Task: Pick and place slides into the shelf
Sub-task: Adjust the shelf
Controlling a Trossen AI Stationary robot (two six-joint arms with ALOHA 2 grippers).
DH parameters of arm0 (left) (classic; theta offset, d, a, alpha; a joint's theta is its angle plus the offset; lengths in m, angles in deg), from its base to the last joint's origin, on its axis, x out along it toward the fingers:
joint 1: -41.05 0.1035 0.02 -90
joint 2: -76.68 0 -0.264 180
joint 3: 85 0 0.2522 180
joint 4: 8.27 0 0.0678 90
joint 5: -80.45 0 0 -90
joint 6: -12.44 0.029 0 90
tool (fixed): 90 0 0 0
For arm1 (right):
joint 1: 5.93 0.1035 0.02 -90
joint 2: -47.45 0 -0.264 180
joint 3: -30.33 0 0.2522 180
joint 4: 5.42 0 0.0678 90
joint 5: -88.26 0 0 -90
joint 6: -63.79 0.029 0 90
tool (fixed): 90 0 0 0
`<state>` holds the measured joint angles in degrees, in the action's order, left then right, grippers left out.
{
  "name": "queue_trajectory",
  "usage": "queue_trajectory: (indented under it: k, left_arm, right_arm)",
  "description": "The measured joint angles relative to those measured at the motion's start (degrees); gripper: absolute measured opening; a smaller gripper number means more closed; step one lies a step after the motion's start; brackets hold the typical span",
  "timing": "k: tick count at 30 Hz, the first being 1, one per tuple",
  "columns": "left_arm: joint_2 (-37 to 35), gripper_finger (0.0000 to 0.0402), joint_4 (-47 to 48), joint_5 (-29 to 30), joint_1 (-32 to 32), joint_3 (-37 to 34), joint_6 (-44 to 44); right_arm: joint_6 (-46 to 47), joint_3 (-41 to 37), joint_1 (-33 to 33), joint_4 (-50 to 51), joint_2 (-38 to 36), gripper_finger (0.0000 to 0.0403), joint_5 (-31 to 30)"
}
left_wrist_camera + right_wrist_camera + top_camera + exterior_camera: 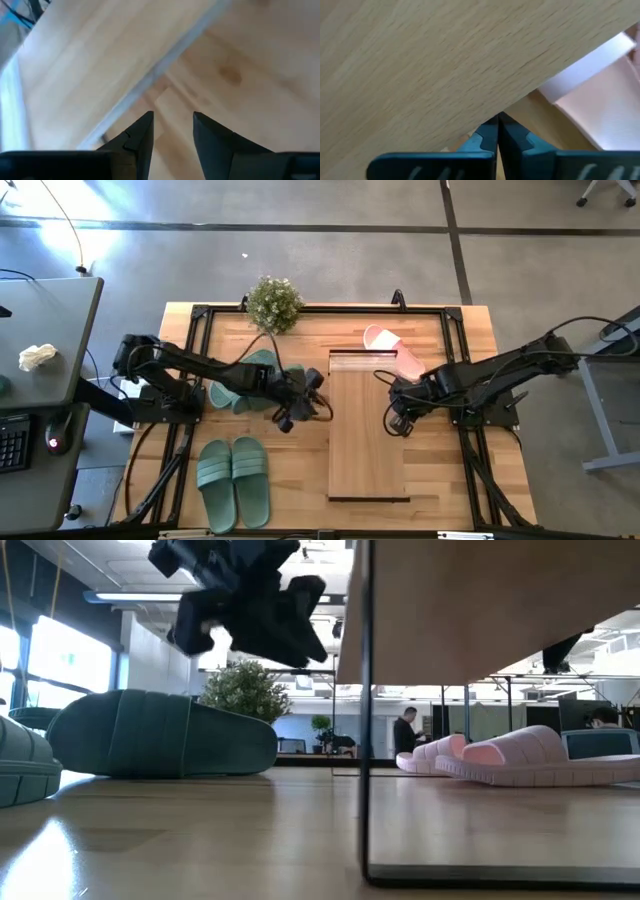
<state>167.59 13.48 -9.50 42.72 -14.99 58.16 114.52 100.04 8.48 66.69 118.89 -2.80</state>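
Observation:
The shelf (368,425) is a long light-wood plank rack in the middle of the table. The pink slides (392,348) lie on the table by its far right corner. One green pair (233,480) lies sole-down at the near left. The other green pair (245,380) lies partly under my left arm. My left gripper (310,398) hangs open above the table, just left of the shelf (100,55). My right gripper (397,418) is shut above the shelf's right edge (420,60), with a pink slide (610,110) beyond it.
A potted plant (273,302) stands at the table's far edge. A black frame rail (190,400) runs around the tabletop. In the low view, the left gripper (250,600) hangs above a green slide (160,735), and the shelf's dark leg (362,740) stands close.

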Motion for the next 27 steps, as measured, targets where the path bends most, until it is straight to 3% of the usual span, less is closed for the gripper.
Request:
queue_trajectory:
  k: [7, 19, 27]
  left_arm:
    - [0.2, 0.0122, 0.3, 10.1, -2.9, 0.0, 12.3]
    - [0.1, 0.0122, -0.2, 12.0, -3.2, 0.0, 12.3]
    - [-0.6, 0.0122, 3.7, 17.5, -3.2, 0.0, 10.8]
  right_arm:
    - [1.7, 0.1, 0.1, -2.4, 0.5, 0.0000, 1.2]
    - [1.3, 0.0, 0.1, -6.3, 1.3, 0.0000, 3.5]
    - [1.2, 0.0, -3.1, -7.8, 1.4, 0.0000, 2.8]
